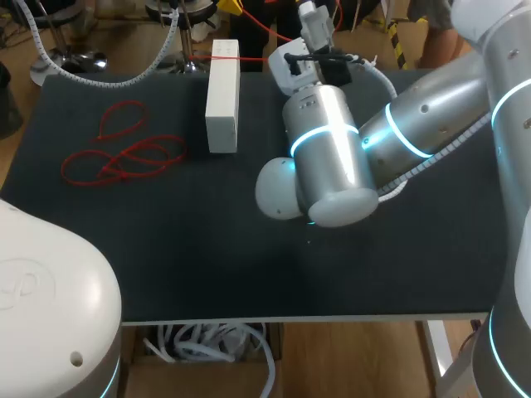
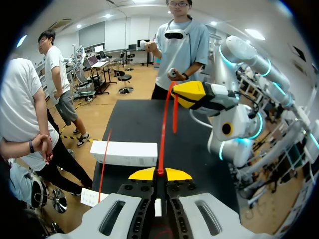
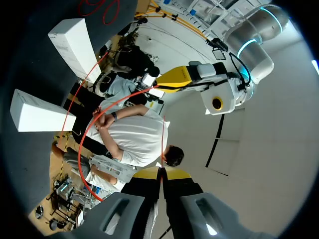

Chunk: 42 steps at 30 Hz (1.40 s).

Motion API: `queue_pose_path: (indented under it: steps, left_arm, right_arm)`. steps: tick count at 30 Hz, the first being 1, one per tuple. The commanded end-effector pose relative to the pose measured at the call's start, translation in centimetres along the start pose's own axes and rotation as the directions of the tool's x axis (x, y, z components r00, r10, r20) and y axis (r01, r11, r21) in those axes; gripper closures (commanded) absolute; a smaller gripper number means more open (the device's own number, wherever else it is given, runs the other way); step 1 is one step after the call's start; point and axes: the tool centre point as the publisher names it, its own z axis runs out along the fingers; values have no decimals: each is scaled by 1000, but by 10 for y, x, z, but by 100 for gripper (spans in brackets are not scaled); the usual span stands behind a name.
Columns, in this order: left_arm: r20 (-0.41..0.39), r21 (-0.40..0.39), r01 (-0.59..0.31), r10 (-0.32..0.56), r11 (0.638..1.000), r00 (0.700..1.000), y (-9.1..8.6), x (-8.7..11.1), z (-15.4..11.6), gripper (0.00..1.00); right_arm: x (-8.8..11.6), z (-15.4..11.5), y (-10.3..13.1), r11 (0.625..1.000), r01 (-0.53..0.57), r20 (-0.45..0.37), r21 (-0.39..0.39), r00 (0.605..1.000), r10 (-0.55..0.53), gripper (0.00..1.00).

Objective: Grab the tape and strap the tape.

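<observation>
- Left claw [image 2: 160,173] and right claw [image 3: 162,174] both pinch the red tape [image 2: 164,129], closed tight
- Pulling apart too hard may slip it out

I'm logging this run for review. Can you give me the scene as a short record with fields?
table: dark mat
red tape strand: held off the table, running from the left gripper up to the right gripper
left gripper: shut on the red tape strand
right gripper: shut on the red tape strand, raised over the table's far edge
red loops: lying loose on the table's left part, untouched
white box: lying flat beside the red loops, apart from both grippers
</observation>
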Motion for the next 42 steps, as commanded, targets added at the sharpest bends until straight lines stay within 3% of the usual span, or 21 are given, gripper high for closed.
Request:
queue_pose_path:
  steps: [1,25,42]
  left_arm:
    - [-1,-4,1,-1,1000,1000,-1,0,-1,100]
    - [-1,-4,1,-1,1000,1000,-1,0,-1,100]
    - [-1,-4,1,-1,1000,1000,-1,0,-1,100]
  right_arm:
    - [-1,1,18,999,20,-7,33,1000,-20,100]
    - [5,18,51,998,32,-44,45,999,-30,100]
    - [-1,19,31,1000,-22,-65,13,998,23,100]
